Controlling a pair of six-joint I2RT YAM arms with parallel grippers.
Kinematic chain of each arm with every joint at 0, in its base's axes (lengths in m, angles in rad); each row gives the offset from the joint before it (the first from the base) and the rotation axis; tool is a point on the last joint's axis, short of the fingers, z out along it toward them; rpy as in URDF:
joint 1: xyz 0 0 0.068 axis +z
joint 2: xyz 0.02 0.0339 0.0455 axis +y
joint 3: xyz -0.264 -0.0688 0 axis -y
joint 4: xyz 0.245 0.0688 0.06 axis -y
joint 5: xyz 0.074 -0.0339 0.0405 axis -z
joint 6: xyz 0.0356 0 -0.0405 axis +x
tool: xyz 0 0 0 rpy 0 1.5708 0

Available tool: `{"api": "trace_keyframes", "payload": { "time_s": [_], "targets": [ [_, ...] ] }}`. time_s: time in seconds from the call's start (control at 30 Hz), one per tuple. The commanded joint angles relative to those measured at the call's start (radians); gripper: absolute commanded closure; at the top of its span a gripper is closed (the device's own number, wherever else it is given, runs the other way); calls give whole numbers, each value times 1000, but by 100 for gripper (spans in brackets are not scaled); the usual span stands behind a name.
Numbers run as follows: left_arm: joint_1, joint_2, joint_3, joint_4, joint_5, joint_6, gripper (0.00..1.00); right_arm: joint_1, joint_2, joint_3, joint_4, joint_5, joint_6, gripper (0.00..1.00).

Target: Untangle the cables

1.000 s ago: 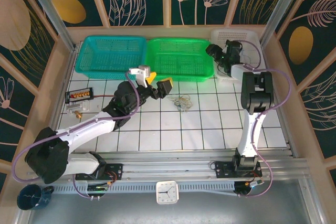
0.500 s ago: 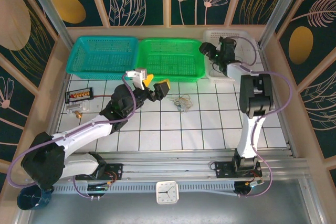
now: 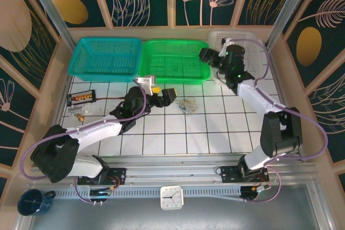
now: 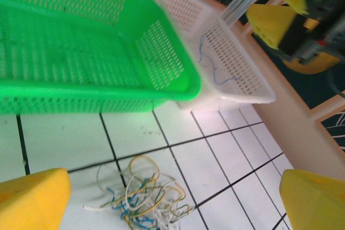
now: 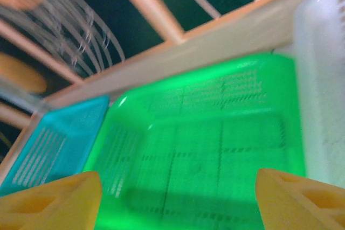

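The cables (image 3: 187, 104) lie in a small tangled clump of blue, yellowish and white strands on the white tiles in front of the green basket (image 3: 175, 74). My left gripper (image 3: 161, 92) hovers just left of the clump, open. In the left wrist view the cables (image 4: 143, 197) sit between and a little ahead of its yellow fingertips (image 4: 32, 203), untouched. One thin blue cable (image 4: 215, 71) lies inside the white basket (image 4: 245, 87). My right gripper (image 3: 206, 56) is raised over the green basket's right end, open and holding nothing, with the green basket (image 5: 215, 149) below its fingertips (image 5: 302, 197).
A teal basket (image 3: 105, 56) stands left of the green one, and the white basket (image 3: 245, 40) is in the back right corner. A black holder with small parts (image 3: 81, 97) sits at the left. A wooden wall rims the table.
The right arm has swung out of the white basket leftward over the green basket's right end. The three baskets have shifted a little left. The left gripper has dropped slightly toward the clump.
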State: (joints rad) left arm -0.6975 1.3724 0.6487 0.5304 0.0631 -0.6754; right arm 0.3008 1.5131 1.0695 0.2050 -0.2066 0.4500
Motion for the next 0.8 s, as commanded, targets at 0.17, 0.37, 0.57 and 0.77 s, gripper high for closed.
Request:
{"api": "trace_keyframes", "payload": {
  "time_s": [0.17, 0.37, 0.57, 0.77],
  "targets": [
    [12, 126, 39, -54, 14, -144, 12, 207, -128, -256, -10, 98, 4, 32],
    [10, 199, 69, -57, 5, -148, 23, 259, -80, -330, 40, 139, 21, 49],
    [11, 266, 115, -67, -3, -136, 33, 262, -37, -388, 89, 176, 22, 56],
    [11, 334, 162, -74, -8, -125, 39, 264, -35, -439, 131, 172, 36, 56]
  ]
}}
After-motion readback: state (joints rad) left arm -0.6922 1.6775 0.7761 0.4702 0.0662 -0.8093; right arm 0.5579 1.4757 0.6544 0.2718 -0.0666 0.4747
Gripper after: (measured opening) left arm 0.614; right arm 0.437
